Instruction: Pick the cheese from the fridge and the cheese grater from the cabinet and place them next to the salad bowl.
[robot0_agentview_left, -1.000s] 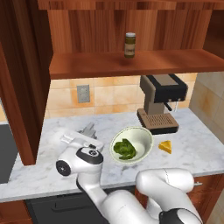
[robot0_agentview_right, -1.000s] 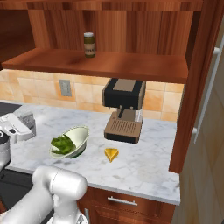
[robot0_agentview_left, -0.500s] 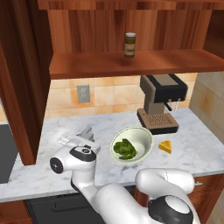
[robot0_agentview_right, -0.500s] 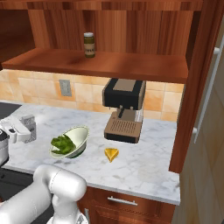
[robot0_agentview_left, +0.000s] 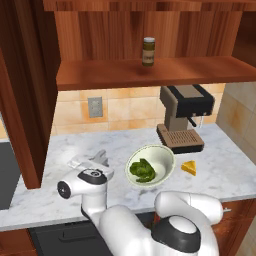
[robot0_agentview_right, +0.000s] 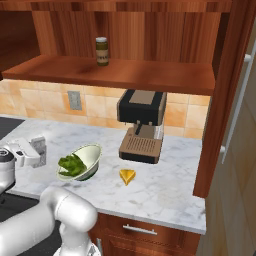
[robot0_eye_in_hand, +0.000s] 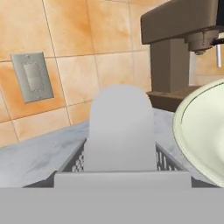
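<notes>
My pincer (robot0_agentview_left: 95, 165), part open, grips the grey metal box grater (robot0_agentview_left: 89, 161), held just above the marble counter (robot0_agentview_left: 45, 200) left of the cream-green salad bowl (robot0_agentview_left: 162, 159) holding dark leaves (robot0_agentview_left: 142, 170). Yellow cheese wedge (robot0_agentview_left: 189, 167) lies right of it.

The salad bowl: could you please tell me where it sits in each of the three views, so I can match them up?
Left base view: the salad bowl sits at centre, on the counter.
Right base view: lower left of centre, tipped toward the camera.
Hand view: only its pale rim, at the right edge.
Shared landmark: the coffee machine, behind the bowl in all three.
</notes>
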